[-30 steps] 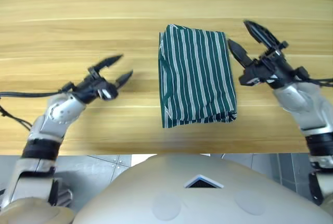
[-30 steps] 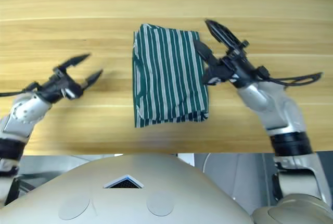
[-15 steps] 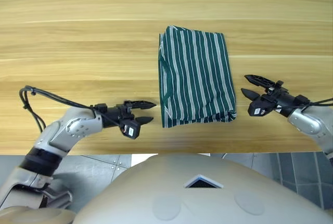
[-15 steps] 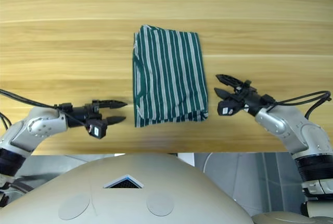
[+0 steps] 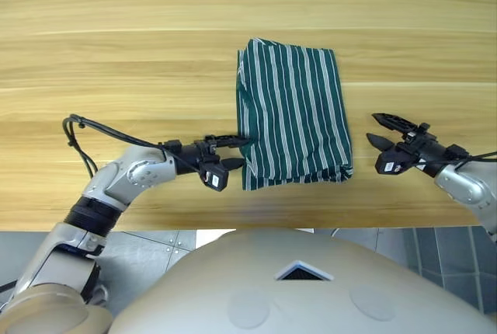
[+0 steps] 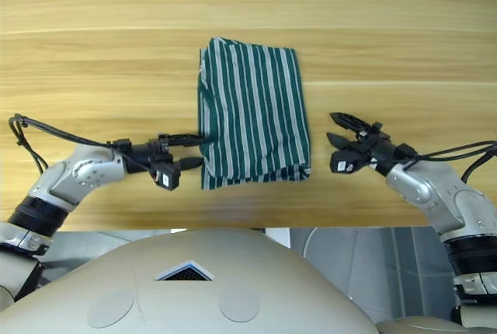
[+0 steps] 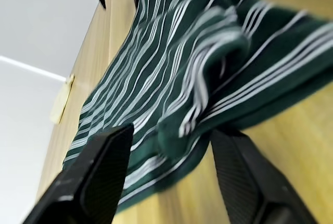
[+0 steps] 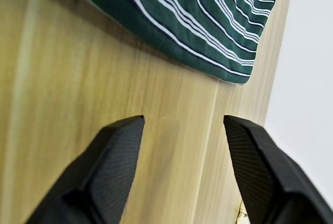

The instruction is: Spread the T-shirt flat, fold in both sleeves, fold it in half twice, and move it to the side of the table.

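Observation:
The T-shirt (image 5: 293,113), dark green with white stripes, lies folded into a compact rectangle on the wooden table (image 5: 116,54), near the front edge. My left gripper (image 5: 237,152) is open at the shirt's near left corner, its fingertips reaching the cloth edge. In the left wrist view, the layered shirt edge (image 7: 203,73) bulges between the two black fingers (image 7: 99,177). My right gripper (image 5: 378,130) is open and low over the table, a short gap to the right of the shirt. The right wrist view shows bare wood between its fingers (image 8: 114,161) and the shirt (image 8: 203,10) beyond.
The table's front edge (image 5: 155,229) runs just below both grippers, with floor tiles beyond it. Bare wood stretches to the left, right and far side of the shirt. A black cable (image 5: 78,136) loops off my left forearm.
Both grippers came down from beside the shirt toward the front edge. The left one then slid right until its fingertips reached the shirt's left edge. The right one has barely moved lately.

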Robot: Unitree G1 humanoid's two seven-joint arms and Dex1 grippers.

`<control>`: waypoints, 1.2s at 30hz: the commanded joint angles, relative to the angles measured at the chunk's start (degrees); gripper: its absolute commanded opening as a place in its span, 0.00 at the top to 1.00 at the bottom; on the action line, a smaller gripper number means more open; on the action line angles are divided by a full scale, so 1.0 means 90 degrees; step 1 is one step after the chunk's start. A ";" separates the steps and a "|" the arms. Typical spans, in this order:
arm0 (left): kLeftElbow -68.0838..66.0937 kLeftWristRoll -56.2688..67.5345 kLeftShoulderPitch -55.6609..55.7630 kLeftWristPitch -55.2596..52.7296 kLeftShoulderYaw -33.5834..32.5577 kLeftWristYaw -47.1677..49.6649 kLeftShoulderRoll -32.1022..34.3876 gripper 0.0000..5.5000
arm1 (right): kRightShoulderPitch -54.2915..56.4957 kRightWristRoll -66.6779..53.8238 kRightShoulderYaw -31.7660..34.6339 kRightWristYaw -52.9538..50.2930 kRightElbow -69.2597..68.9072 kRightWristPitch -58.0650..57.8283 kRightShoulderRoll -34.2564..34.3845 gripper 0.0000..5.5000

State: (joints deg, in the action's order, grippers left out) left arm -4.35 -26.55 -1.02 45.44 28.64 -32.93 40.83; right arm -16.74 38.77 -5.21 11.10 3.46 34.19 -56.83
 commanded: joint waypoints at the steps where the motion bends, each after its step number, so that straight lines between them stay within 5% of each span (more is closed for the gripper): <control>1: -0.0053 -0.0113 -0.0195 -0.0025 0.0380 -0.0511 0.0213 0.51 | 0.0131 0.0039 0.0024 -0.0011 0.0062 0.0013 -0.0001 0.49; 14: -0.0349 -0.0123 0.0106 0.0100 0.0626 -0.0388 -0.0063 0.51 | 0.0223 0.0104 -0.0032 -0.0030 0.0125 0.0054 0.0059 0.49; 29: -0.0564 -0.0024 0.0128 0.0288 0.0673 -0.0282 -0.0062 0.93 | 0.0338 0.0154 -0.0128 -0.0029 0.0184 0.0083 0.0045 0.49; 36: -0.0761 0.0074 0.0137 0.0148 0.0203 0.0123 -0.0016 0.99 | -0.0243 -0.0590 -0.0115 0.0372 -0.0277 0.0538 -0.0134 0.49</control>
State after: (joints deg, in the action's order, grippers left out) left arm -8.52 -23.36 1.65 49.48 30.95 -31.53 39.32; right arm -16.34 36.30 -6.27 12.32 2.84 37.46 -56.79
